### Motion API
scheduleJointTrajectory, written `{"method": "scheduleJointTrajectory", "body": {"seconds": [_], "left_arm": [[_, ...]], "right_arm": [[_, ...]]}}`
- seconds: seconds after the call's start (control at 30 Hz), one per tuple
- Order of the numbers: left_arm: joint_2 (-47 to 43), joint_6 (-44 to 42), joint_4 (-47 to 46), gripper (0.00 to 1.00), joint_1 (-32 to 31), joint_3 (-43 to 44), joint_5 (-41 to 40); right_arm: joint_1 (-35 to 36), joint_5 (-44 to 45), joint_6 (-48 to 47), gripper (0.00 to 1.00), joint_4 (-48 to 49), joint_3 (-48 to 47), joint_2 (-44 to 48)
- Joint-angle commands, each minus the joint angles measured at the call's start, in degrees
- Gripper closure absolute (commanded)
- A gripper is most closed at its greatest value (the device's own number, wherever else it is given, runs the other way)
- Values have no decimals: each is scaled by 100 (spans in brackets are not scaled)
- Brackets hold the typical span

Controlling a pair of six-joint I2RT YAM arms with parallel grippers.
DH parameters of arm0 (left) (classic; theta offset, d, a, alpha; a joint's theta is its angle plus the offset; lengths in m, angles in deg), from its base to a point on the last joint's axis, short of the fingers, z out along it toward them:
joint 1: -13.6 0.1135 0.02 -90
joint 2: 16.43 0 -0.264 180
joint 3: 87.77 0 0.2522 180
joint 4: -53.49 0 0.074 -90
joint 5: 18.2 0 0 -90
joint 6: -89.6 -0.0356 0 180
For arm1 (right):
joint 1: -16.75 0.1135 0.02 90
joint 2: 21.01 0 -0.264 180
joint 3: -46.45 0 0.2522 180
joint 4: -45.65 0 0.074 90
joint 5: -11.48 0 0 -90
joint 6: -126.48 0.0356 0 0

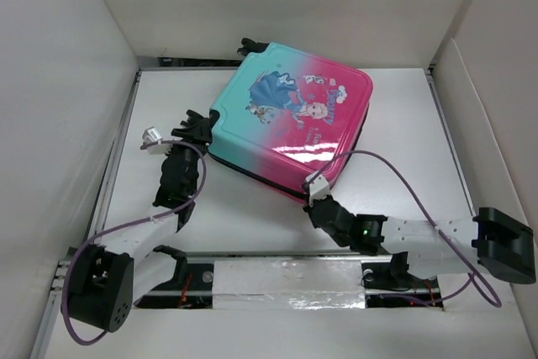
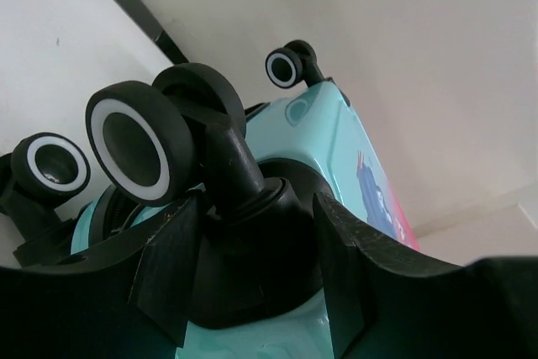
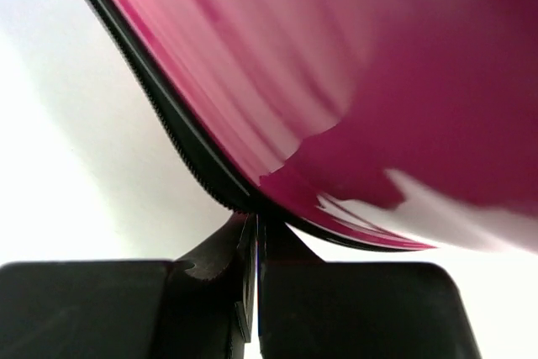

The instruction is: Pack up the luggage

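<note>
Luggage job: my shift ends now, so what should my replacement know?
Left gripper: straddles a wheel mount at the teal end; grip unclear.
Right gripper: shut at the zipper on the pink corner; whether it holds a pull is hidden.
Luggage: flat on the table, lid down, print up.
Done: lid lowered.
Left: probably zipping it shut; contents not visible.
</note>
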Motion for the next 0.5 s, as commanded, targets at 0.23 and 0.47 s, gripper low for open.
{"method": "scheduleJointTrajectory", "body": {"seconds": [0.23,0.47], "left_arm": [[-692,-322,1131,100,-690,382,2333],[-446,-217,928,100,-874,611,2473]], "right_arm": [[-756,-974,-881,100,-135,-935,2607],[-1208,-2397,-513,100,-147,-1059,2637]]}}
